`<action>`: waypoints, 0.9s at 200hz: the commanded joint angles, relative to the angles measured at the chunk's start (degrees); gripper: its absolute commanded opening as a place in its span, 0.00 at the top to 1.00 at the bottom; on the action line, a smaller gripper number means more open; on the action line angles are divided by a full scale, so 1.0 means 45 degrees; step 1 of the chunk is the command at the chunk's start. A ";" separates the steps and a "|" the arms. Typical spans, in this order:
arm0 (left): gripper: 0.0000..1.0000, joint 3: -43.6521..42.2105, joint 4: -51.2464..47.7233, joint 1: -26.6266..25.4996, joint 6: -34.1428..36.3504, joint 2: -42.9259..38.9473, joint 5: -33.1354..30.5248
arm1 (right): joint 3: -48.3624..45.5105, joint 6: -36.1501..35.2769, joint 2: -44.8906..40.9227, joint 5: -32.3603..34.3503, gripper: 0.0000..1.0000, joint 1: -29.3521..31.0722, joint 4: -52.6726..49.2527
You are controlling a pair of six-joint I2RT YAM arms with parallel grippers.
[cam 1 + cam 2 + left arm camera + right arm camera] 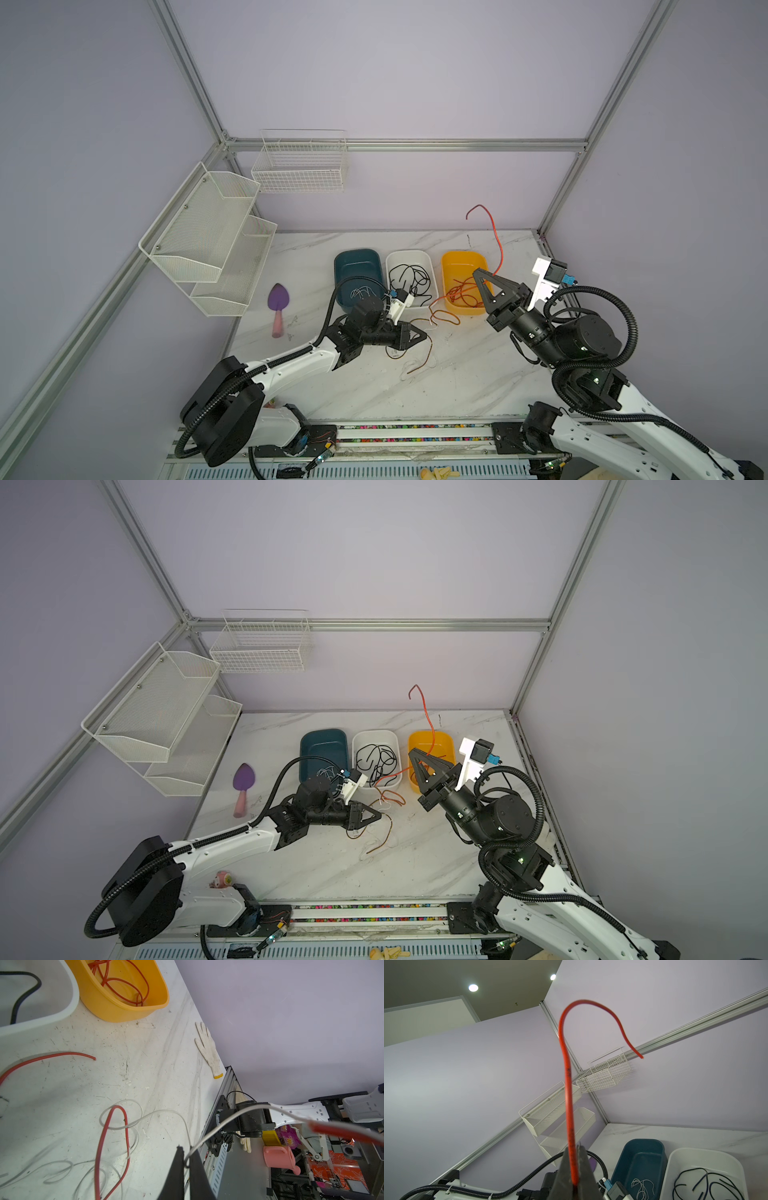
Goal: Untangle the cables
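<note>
Left end effector (186,1153) pinches the white cable (207,1135) well above the counter (145,1064); right end effector (574,1151) clamps the red cable (568,1076) over the yellow bin (463,253). We judge separation underway; next we draw the 2 apart, gently.

- We see even light in both top views; faint shadows fall on the surface (478,386) at lower centre.
- We catch glare from ceiling lamps (473,987) in the right wrist view.
- Close to the left wrist lens, a red cable (342,1132) blurs.
</note>
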 commanded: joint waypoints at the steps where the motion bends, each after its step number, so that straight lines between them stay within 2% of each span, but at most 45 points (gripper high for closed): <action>1: 0.97 -0.0247 0.0468 -0.0056 0.0090 -0.0087 0.0001 | -0.0028 -0.0014 -0.0207 0.0150 1.00 0.0060 0.0571; 23: 1.00 -0.0316 0.0358 -0.0052 0.0089 -0.0174 -0.0045 | 0.0029 -0.0147 -0.0190 0.0560 1.00 0.0053 0.0302; 66: 1.00 -0.0836 0.0325 -0.0049 -0.0007 -0.0409 -0.0074 | 0.0016 -0.0407 -0.0013 0.1421 1.00 0.0059 0.0049; 180: 1.00 -0.2009 0.0392 -0.0071 -0.0241 -0.0655 -0.0230 | 0.0400 -0.1539 0.0592 0.6074 1.00 0.0054 -0.0151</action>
